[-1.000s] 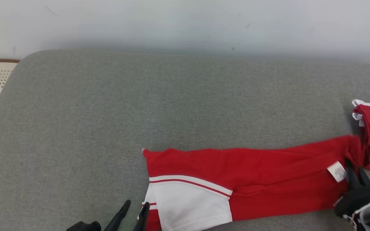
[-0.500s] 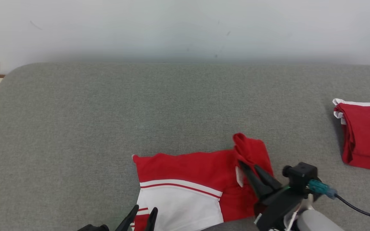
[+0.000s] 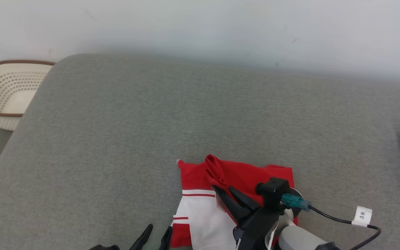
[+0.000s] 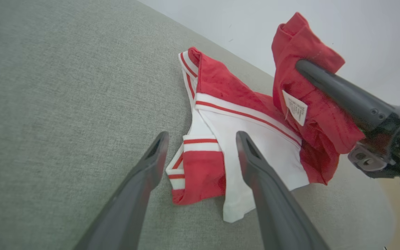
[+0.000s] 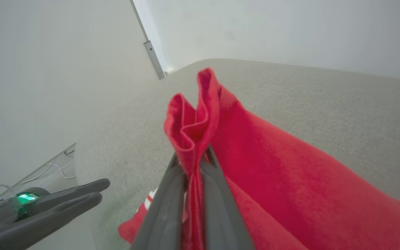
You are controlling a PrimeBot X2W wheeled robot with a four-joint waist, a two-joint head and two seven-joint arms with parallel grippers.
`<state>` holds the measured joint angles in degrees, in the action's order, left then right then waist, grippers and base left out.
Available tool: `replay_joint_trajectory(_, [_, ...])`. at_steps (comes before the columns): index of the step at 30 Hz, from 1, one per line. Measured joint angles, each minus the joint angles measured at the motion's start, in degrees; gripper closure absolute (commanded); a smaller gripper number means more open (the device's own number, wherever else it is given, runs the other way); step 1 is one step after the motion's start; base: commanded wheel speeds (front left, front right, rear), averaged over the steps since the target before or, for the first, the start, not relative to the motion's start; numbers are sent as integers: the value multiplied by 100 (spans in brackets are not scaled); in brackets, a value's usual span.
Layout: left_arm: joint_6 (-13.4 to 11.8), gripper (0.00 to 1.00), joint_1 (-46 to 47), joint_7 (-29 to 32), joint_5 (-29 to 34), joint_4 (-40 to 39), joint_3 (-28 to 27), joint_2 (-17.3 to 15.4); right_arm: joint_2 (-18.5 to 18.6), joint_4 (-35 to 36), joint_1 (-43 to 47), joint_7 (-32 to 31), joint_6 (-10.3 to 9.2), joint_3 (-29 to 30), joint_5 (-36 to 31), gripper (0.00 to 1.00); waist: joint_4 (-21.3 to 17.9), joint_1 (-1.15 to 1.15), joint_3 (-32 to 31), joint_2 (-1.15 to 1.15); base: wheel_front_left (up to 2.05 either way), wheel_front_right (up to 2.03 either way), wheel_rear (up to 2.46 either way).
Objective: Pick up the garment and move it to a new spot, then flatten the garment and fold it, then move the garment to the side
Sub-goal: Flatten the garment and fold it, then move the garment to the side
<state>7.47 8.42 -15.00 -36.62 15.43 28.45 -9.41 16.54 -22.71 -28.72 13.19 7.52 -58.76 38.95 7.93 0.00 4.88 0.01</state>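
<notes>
Garment (image 3: pixel 245 177) lies at the near edge of the grey surface (image 3: pixel 151 121). One end is pinched in the right tool (image 3: pixel 223 189), jaws narrow on a bunched red fold raised over the white panel (image 3: pixel 200 218). The left tool (image 3: pixel 159 227) hovers wide beside the striped hem, holding nothing. A clean fold likely calls for carrying that end across low and level, matching edges, and releasing only once the cloth rests flat, since the bunching could set a crooked crease.
</notes>
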Motion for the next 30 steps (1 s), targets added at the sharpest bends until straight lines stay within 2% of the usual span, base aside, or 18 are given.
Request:
replay_joint_trajectory(7, [0, 0, -31, -1, -60, 58, -125, 10, -441, -767, -300, 145, 0, -151, 242, 100, 436, 0, 31, 0, 0, 0, 0])
replay_joint_trajectory(8, [0, 0, -37, -1, -60, 58, -142, -2, -521, -877, -344, 146, 0, -145, 249, 62, 477, 0, 36, 0, 0, 0, 0])
replay_joint_trajectory(9, [0, 0, -44, -1, -60, 58, -146, -10, -608, -966, -369, 154, 0, -90, 313, 0, 510, 0, 43, 0, 0, 0, 0])
replay_joint_trajectory(11, [0, 0, -58, -1, -59, 59, -177, -11, -744, -996, -389, 169, 0, 70, 391, 0, 541, 0, 68, 0, 0, 0, 0])
replay_joint_trajectory(14, [1, 0, -88, -1, -44, 65, -275, -4, -784, -728, -465, 178, 0, 658, 337, 0, 499, 0, 91, 0, 0, 0, 0])
replay_joint_trajectory(22, [0, 0, -102, -1, 97, 15, -410, 71, -286, -202, 221, 179, 0, 2175, -119, 0, 248, 0, 99, 0, 0, 0, 0])
replay_joint_trajectory(27, [1, 0, -79, -1, 188, -91, -493, 102, -66, -252, 925, 179, 0, 2749, -185, 0, 139, 0, 107, 0, 0, 0, 0])
replay_joint_trajectory(30, [0, 0, -81, -1, 214, -126, -517, 105, -29, -381, 1206, 180, 0, 2840, -202, 0, 123, 0, 130, 0, 0, 0, 0])
